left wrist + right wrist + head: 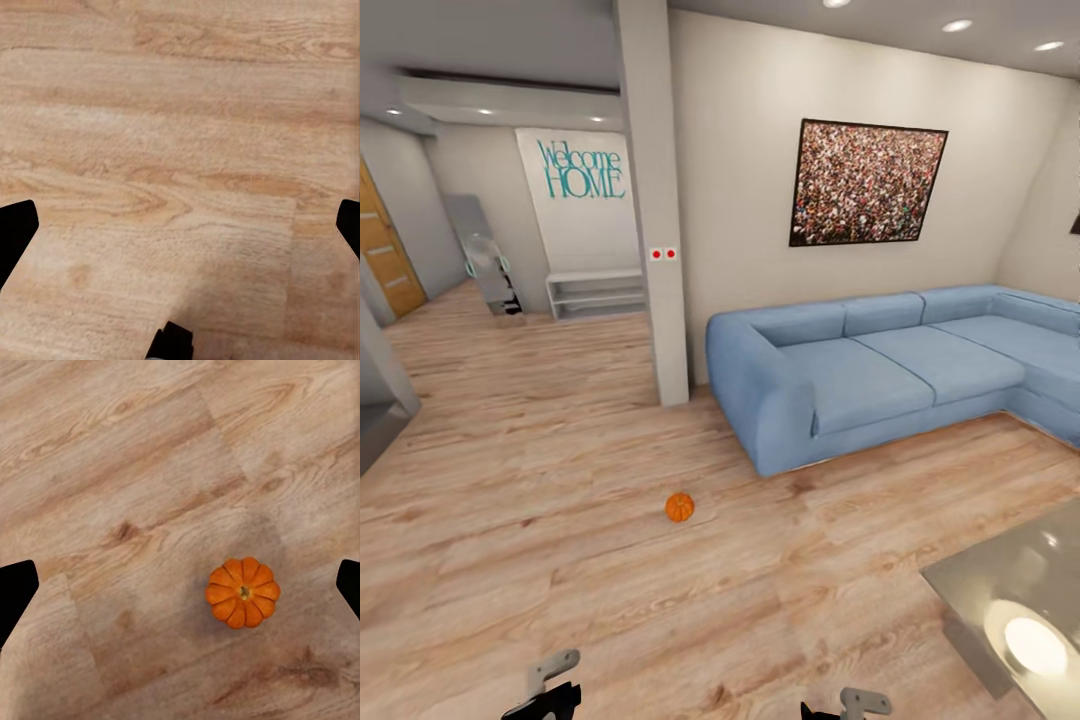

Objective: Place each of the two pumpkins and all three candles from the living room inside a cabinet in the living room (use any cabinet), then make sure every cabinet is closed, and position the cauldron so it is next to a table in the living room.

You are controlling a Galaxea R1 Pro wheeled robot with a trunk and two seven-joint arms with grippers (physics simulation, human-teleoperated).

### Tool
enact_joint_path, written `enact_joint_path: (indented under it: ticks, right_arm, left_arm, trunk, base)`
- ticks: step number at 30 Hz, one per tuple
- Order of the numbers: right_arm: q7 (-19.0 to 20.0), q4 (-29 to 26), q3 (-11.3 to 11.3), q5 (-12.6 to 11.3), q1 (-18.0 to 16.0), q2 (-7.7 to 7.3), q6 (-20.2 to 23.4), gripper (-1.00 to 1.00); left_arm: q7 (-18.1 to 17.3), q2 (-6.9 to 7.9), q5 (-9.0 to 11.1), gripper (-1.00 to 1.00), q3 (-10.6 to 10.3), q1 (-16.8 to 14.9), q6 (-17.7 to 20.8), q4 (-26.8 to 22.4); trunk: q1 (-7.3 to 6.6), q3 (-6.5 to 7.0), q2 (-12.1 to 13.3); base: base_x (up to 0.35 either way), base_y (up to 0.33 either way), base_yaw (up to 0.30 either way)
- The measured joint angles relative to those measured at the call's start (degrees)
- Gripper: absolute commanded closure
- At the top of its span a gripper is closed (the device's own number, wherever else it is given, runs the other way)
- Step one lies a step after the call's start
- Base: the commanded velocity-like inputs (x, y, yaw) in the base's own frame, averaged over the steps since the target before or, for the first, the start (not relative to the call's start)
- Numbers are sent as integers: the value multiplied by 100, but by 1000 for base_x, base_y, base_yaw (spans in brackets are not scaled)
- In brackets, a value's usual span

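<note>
Pumpkin (679, 507) sits on the wood floor (560, 480), 12 o'clock of the robot, at 7 o'clock off the sofa (880, 365); right gripper (180, 585) spread wide above pumpkin (242, 592), holding nothing; left gripper (180, 225) likewise wide, over bare floor; glass table (1000, 590) at 4 o'clock.

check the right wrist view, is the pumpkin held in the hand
No, the pumpkin sits alone on the wood floor, clear of both dark fingertips.
</note>
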Motion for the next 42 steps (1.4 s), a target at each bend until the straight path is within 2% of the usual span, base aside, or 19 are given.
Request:
enact_joint_path:
  ticks: [18, 21, 24, 26, 29, 30, 32, 33, 36, 42]
  right_arm:
    - [-24, 1, -9, -2, 1, -7, 0, -100]
    - [-43, 8, -10, -3, 1, -8, -3, -100]
    - [-52, 9, -18, -10, 1, -7, -19, -100]
    - [-63, 10, -29, -26, 1, -6, -19, -100]
    - [-85, 32, -54, -63, 1, -3, 15, -100]
    - [-91, 42, -59, -70, 1, -2, 20, -100]
    - [-130, 63, -77, -95, 1, -4, 31, -100]
    - [-166, 66, -85, -106, 0, -6, 33, -100]
    - [-272, 53, -95, -128, 0, -4, 32, -100]
    - [-310, 23, -111, -152, 0, -8, -29, -100]
  left_arm:
    - [0, 0, -14, -100, 0, 0, 2, -3]
    - [-6, 5, -17, -100, -17, -8, 42, -81]
    - [7, 69, -14, -100, -23, -86, 233, -450]
    - [43, 243, -32, -100, -9, -141, 909, -1101]
    - [41, 741, 7, -100, 97, -172, 2435, -2525]
    - [41, 826, 24, -100, 138, -172, 2649, -2794]
    - [53, 1058, 55, -100, 414, -160, 3201, -3686]
    - [56, 1126, 76, -100, 584, -143, 3353, -4033]
    - [60, 1206, 100, -100, 874, -122, 3553, -4538]
    - [61, 1223, 115, -100, 976, -116, 3626, -4727]
  trunk:
    - [1, 16, 1]
    - [2, 16, 0]
    - [2, 16, 1]
    - [2, 17, 1]
    - [1, 17, 1]
    - [2, 16, 1]
    - [1, 17, 1]
    - [1, 17, 1]
    - [67, -37, -118]
    - [199, -145, -359]
  base:
    - [79, 89, -42]
    - [7, 11, 0]
    - [2, 3, 0]
    - [0, 1, 0]
    - [0, 0, 0]
    - [0, 0, 0]
    - [0, 0, 0]
    - [0, 0, 0]
    - [0, 0, 0]
    - [0, 0, 0]
